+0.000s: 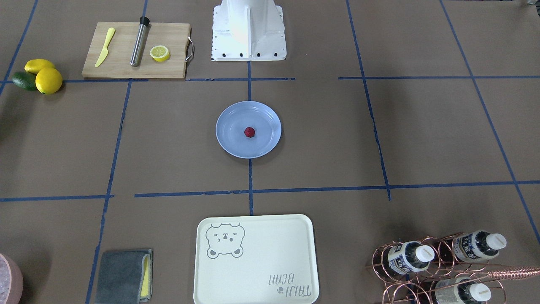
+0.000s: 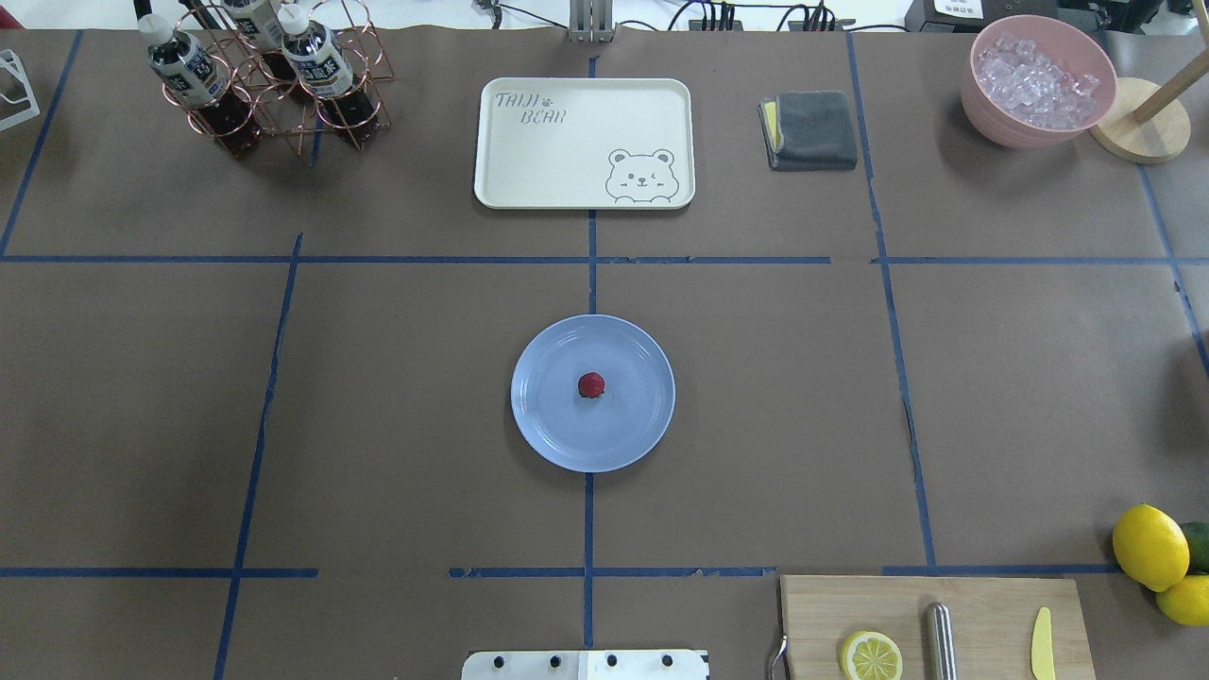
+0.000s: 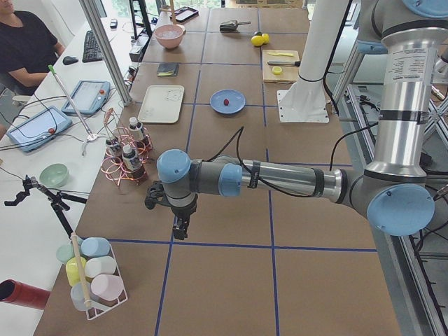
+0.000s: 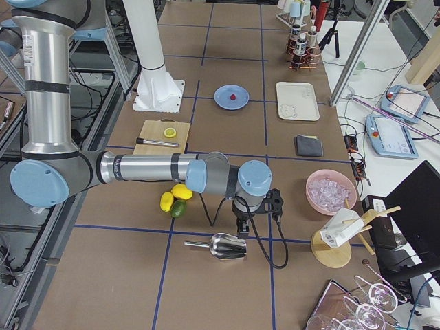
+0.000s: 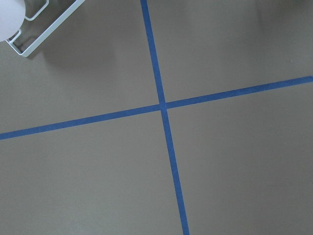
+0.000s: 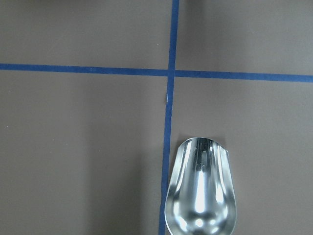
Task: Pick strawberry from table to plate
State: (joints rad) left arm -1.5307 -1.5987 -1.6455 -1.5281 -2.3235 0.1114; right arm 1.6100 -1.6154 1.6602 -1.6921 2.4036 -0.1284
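The strawberry (image 1: 249, 132) (image 2: 591, 384), small and dark red, lies at the middle of the light-blue plate (image 1: 230, 135) (image 2: 548, 420), which sits at the centre of the brown-paper table (image 1: 422, 135). No arm is near it. My left gripper (image 3: 180, 229) hangs over the table far off towards the left end, by the bottle rack; it shows only in the exterior left view, so I cannot tell its state. My right gripper (image 4: 242, 230) hangs near the right end, above a metal scoop (image 6: 200, 196); open or shut, I cannot tell.
A cutting board (image 2: 935, 623) carries a lemon half, a steel rod and a yellow knife. Lemons (image 2: 1149, 546) and an avocado lie beside it. At the far side stand a bear-print tray (image 2: 584, 142), a grey cloth (image 2: 812, 129), a bottle rack (image 2: 264, 76) and an ice bowl (image 2: 1037, 80).
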